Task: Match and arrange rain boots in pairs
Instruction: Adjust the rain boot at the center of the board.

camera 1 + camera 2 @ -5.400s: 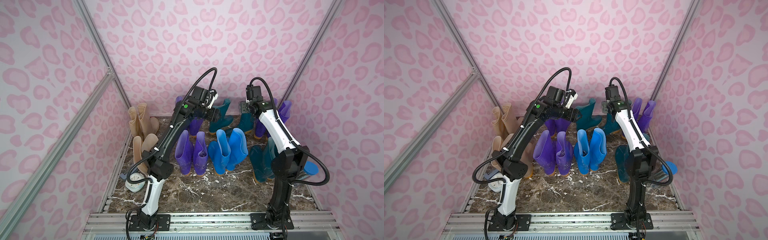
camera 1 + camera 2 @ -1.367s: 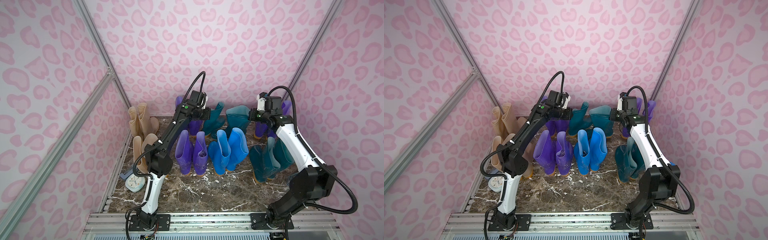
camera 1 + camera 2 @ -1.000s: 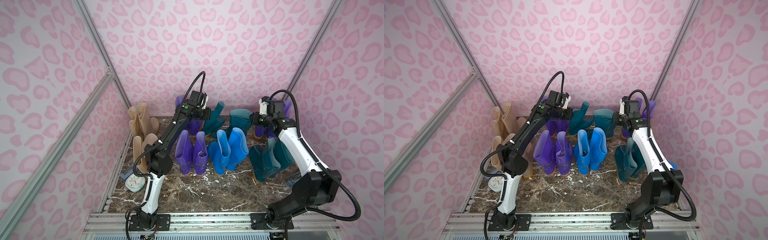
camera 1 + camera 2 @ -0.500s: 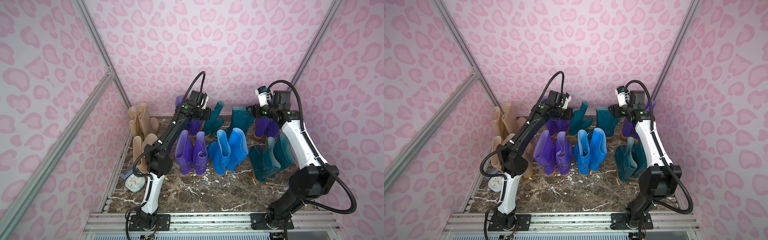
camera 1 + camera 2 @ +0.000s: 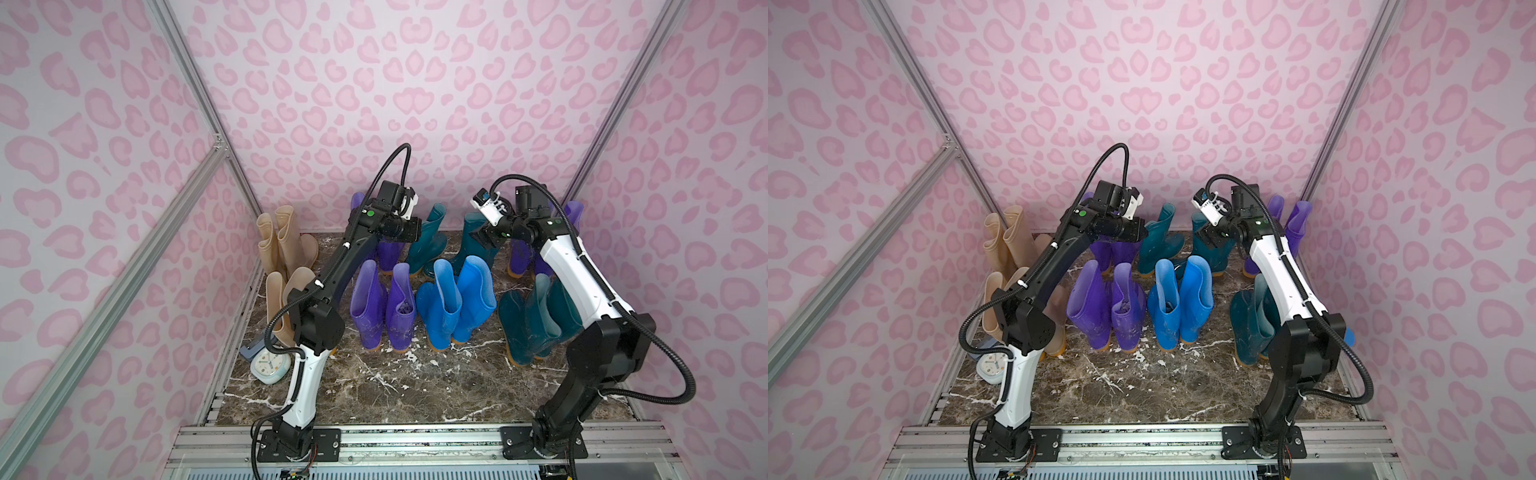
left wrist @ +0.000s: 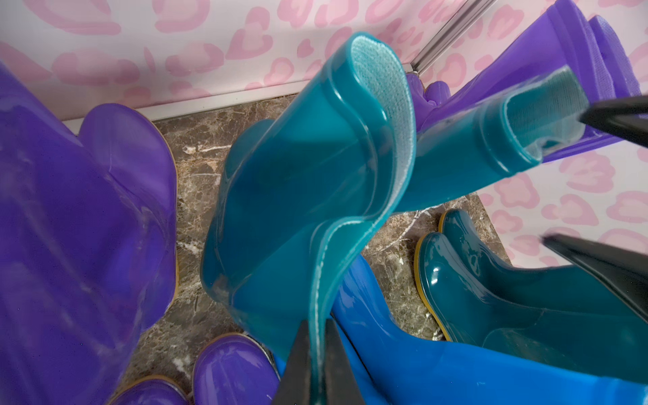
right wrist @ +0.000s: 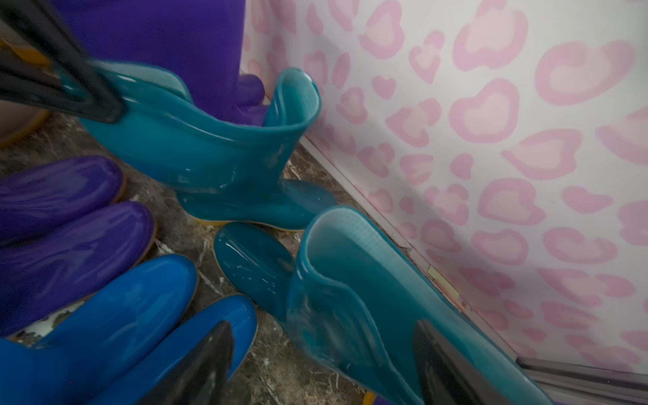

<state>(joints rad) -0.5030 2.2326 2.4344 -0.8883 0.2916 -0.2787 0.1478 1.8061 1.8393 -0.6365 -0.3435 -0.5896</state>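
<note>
Two dark teal boots stand side by side at the back wall: left teal boot and right teal boot. The left gripper is pinched tight on the first one's cuff. The right gripper, spread wide, straddles the second's shaft, which runs lengthwise between its jaws and looks ungripped.

Little pale clock with a round face is lying face up on the dark marble floor, right by the left wall, with some grey-blue thing poking out behind it. Walls are pink heart-leopard print, held up by aluminium bars. Metal rail runs along the front.
</note>
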